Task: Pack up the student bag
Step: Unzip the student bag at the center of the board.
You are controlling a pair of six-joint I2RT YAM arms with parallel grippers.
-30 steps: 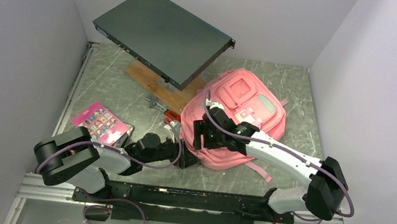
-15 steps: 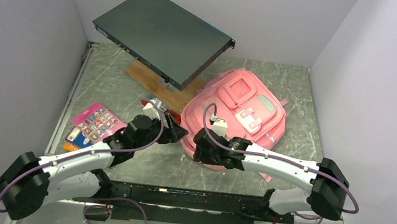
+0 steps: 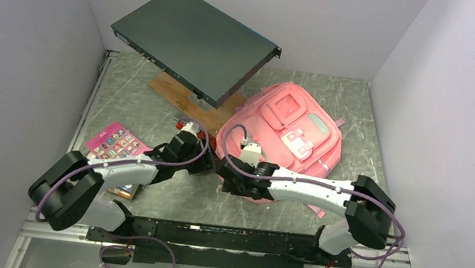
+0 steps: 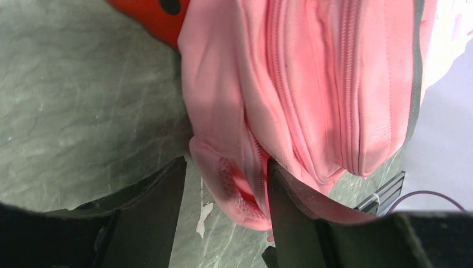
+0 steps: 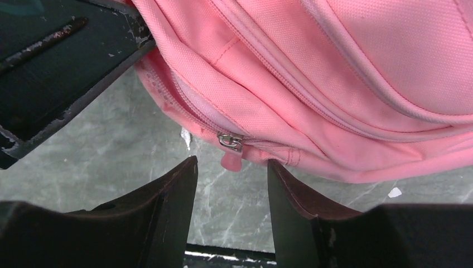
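The student bag [image 3: 293,130], a large pink backpack with a mint panel and a white patch, lies flat on the table right of centre. My left gripper [image 3: 209,165] is at its near-left corner. In the left wrist view the left gripper [image 4: 223,170] is open, with the bag's corner [image 4: 234,173] and its partly open zip between the jaws. My right gripper [image 3: 226,177] is at the same corner from the right. In the right wrist view the right gripper [image 5: 231,167] is open, and the metal zip pull [image 5: 230,142] with its pink tab hangs just ahead of the gap.
A flat black metal unit [image 3: 195,40] is propped at a slant over a wooden board [image 3: 181,98] at the back left. A pink picture book [image 3: 116,144] lies left of my left arm. A red tool [image 3: 188,126] lies by the bag's left side; it shows orange in the left wrist view [image 4: 150,14].
My left arm swung forward and slightly left at the bag's near-left corner. My right gripper came down off the bag's top to the same corner.
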